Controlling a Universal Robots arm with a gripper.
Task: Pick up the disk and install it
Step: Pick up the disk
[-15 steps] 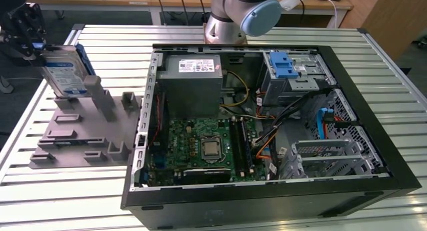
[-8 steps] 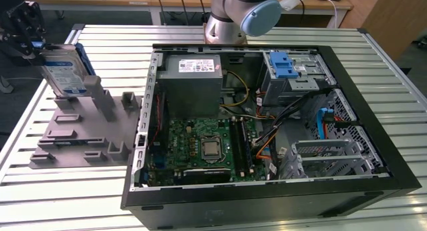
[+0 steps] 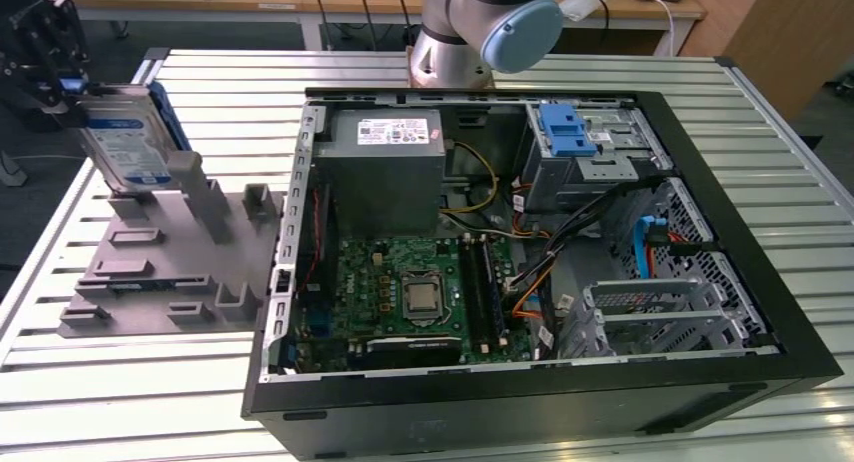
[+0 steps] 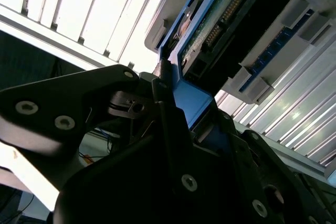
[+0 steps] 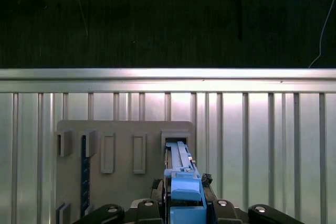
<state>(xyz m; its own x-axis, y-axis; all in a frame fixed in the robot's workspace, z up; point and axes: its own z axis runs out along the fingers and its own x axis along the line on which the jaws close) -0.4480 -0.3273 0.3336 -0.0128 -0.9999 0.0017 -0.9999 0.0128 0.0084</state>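
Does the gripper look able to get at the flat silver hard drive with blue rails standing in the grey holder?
Probably yes: the gripper sits at the top of the silver hard drive above the grey holder, and the second wrist view shows its fingers seemingly shut on the blue rail.

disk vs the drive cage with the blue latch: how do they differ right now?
The disk stands on edge at the grey holder outside the case, the gripper closed on its top; the drive cage sits inside the case. The disk shows a blue-and-white label; the cage shows a blue latch on grey metal. Both carry blue plastic parts.
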